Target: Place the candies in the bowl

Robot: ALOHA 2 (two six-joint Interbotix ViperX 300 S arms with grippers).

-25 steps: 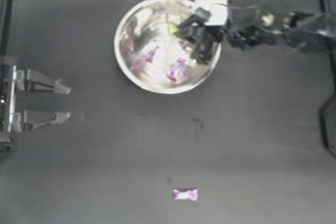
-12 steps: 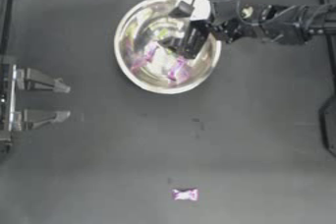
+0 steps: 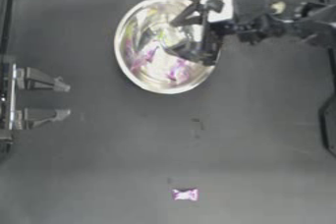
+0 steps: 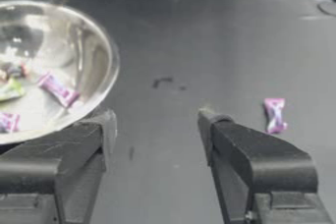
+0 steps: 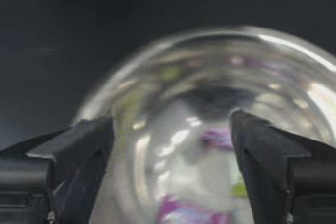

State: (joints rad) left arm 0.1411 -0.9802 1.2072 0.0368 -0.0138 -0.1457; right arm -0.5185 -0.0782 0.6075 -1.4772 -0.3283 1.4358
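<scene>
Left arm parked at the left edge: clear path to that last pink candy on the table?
Probably yes. The pink candy lies alone on bare table, nothing between it and the open left gripper. The right gripper is over the bowl, well away.

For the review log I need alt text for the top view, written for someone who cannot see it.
The right hand, jaws open, hangs over the silver bowl near the table's far edge, with pink candies lying inside. One pink candy lies alone on the dark table near the front edge. The left hand sits open at the left side.
</scene>
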